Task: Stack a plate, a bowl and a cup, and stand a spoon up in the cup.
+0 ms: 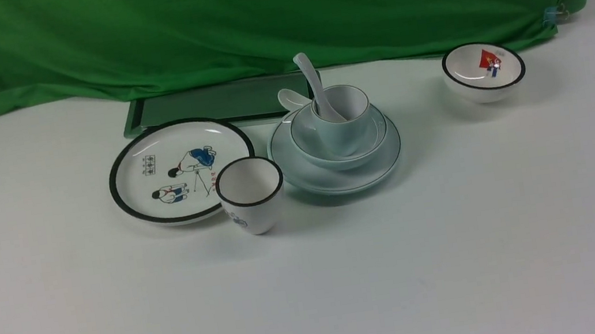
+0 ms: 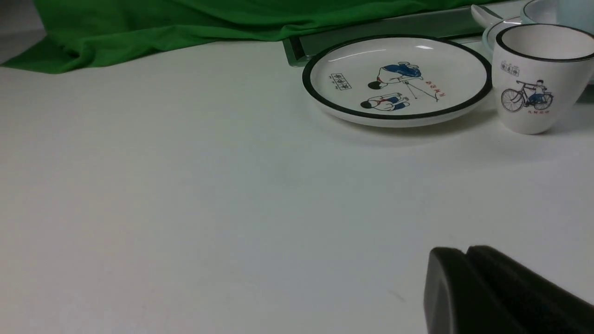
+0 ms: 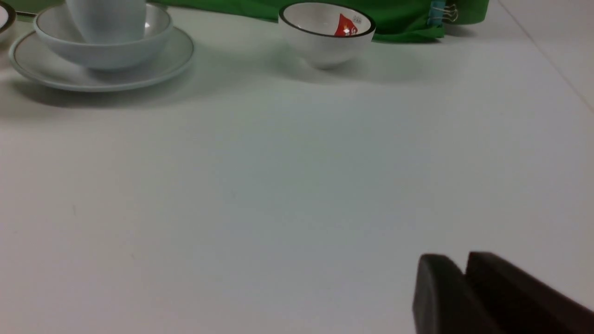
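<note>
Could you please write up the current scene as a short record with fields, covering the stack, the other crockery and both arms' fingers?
base: pale blue-green plate
on plate: pale blue-green bowl
in bowl: pale blue-green cup, upright
in cup: ceramic spoon, handle up
left of stack: cartoon plate, black-rimmed cup
right of stack: black-rimmed bowl
left fingers: shut, empty
right fingers: nearly together, empty
task: appears complete
</note>
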